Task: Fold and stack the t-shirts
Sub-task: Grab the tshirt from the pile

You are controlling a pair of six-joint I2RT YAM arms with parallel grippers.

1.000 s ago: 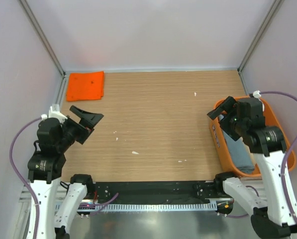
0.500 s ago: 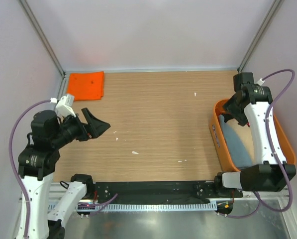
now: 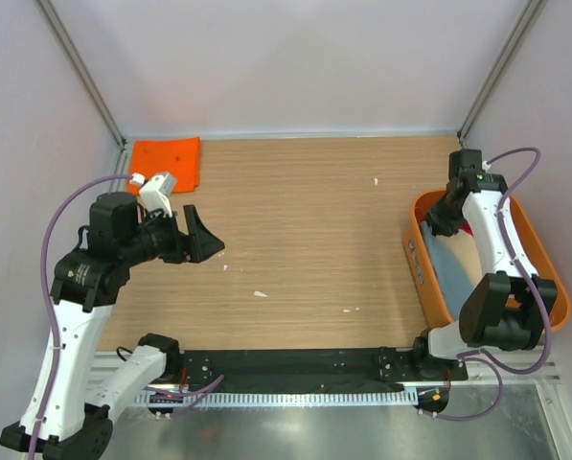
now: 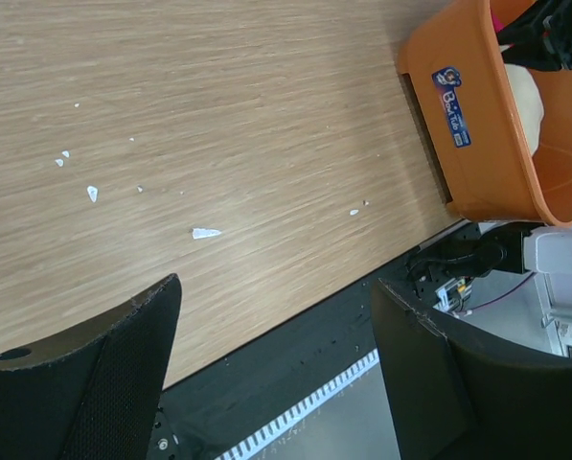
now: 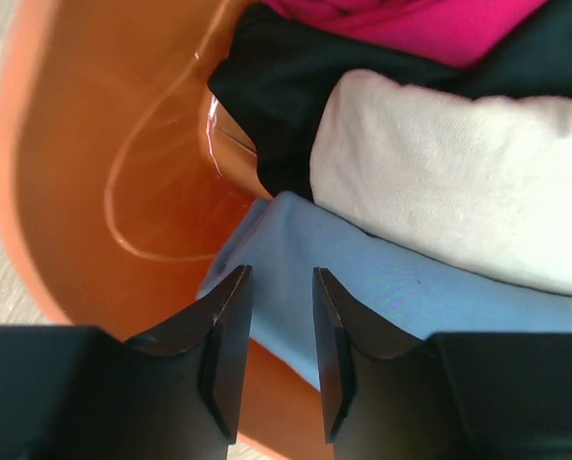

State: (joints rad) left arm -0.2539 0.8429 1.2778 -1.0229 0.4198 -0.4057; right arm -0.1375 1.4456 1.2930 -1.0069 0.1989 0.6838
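Robot lab test cell. Blank pale walls close in three sides, with metal posts at the corners. The wood-grain table is scuffed with white flecks. Left arm and right arm are bolted to a black base strip at the near edge, and purple cables loop off both. A toothed white cable rail and sheet metal lie in front of it. Test props: plastic tub of crumpled shirts, and one folded orange shirt in the far-left corner.
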